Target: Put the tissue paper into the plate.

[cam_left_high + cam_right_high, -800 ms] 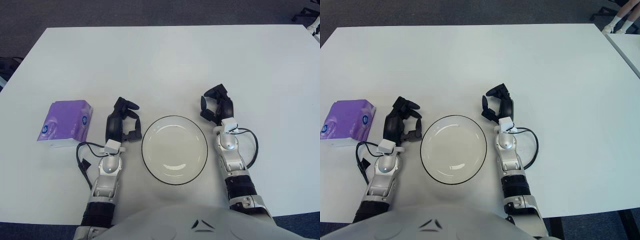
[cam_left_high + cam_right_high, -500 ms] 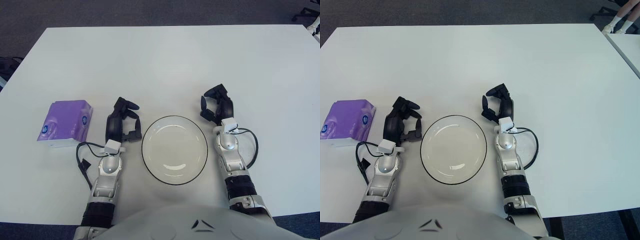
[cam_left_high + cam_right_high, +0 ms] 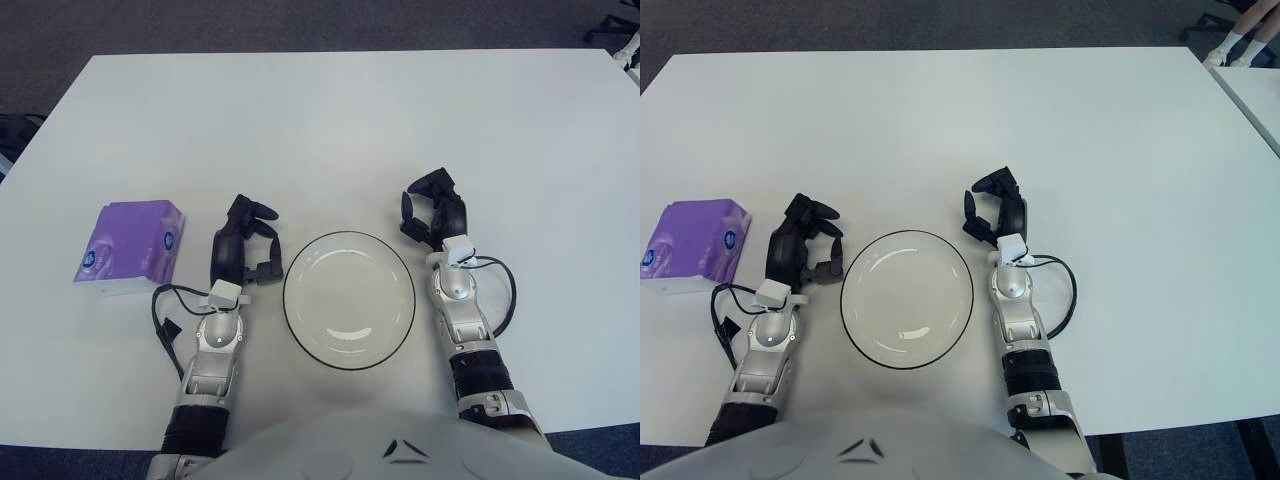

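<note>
A purple tissue pack (image 3: pixel 131 246) lies on the white table at the left. A white plate (image 3: pixel 349 298) with a dark rim sits near the front edge, between my hands. My left hand (image 3: pixel 246 244) rests between the tissue pack and the plate, a short way right of the pack, fingers relaxed and holding nothing. My right hand (image 3: pixel 432 211) rests just right of the plate, fingers loosely curled and holding nothing. The plate holds nothing.
The white table (image 3: pixel 350 130) stretches wide beyond the hands. A second table's corner (image 3: pixel 1250 80) shows at the far right, with a person's feet (image 3: pixel 1240 42) beside it. Dark carpet lies beyond the table.
</note>
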Controlling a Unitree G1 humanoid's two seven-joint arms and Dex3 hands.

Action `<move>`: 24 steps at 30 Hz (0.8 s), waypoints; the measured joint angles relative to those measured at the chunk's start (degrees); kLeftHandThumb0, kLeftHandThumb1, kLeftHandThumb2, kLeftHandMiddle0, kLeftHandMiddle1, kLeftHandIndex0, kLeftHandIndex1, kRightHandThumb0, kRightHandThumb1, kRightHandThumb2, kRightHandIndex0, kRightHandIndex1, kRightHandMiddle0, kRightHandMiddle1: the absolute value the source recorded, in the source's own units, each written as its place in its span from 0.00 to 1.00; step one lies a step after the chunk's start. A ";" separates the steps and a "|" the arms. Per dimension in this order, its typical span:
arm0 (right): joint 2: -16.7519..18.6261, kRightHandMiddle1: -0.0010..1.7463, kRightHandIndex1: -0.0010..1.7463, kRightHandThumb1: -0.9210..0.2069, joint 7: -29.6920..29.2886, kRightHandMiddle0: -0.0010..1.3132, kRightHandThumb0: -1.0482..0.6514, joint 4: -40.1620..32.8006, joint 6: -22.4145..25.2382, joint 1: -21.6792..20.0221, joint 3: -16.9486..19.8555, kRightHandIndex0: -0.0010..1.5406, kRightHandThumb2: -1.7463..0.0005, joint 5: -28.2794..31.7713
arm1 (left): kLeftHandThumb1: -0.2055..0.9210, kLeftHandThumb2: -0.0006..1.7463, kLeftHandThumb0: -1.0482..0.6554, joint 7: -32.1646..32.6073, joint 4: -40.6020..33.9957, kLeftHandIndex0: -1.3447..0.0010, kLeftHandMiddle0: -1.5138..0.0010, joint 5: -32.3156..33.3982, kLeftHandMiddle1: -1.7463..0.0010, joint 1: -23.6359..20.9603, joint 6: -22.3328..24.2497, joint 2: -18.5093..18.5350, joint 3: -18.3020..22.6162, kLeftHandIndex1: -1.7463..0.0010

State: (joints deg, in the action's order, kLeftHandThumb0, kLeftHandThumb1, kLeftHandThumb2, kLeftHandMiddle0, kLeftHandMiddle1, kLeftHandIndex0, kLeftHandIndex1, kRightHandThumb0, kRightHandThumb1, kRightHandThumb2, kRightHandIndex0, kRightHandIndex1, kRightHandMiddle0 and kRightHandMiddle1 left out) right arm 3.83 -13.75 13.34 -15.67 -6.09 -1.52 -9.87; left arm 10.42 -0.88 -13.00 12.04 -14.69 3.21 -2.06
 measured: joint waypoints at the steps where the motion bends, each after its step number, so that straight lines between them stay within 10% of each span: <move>1: 0.01 1.00 0.80 0.32 -0.01 0.32 0.38 0.00 -0.01 0.00 0.00 0.41 0.41 0.00 | 0.37 0.84 0.61 0.49 -0.49 0.68 0.53 -1.18 0.00 0.70 -0.35 0.16 -0.20 0.00; 15: 0.07 1.00 0.81 0.31 -0.05 0.31 0.38 -0.08 0.00 0.08 0.08 0.40 0.42 0.00 | 0.18 0.97 0.61 14.17 -10.79 0.55 0.42 -24.26 0.00 9.34 -1.86 0.41 -1.75 0.01; 24: 0.43 1.00 0.80 0.30 -0.30 0.31 0.38 -0.19 0.00 0.07 0.02 0.40 0.44 -0.01 | 0.23 0.94 0.61 21.58 -13.76 0.59 0.45 -31.52 0.00 10.07 -2.27 0.80 -0.56 0.00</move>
State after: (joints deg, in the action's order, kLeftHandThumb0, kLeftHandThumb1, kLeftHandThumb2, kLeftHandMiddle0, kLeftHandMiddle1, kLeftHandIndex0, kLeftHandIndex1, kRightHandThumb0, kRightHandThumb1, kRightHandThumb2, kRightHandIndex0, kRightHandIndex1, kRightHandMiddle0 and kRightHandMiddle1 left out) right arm 4.25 -14.05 13.15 -15.67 -6.02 -1.49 -9.88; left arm 32.00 -14.63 -44.52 22.11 -16.96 4.00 -2.63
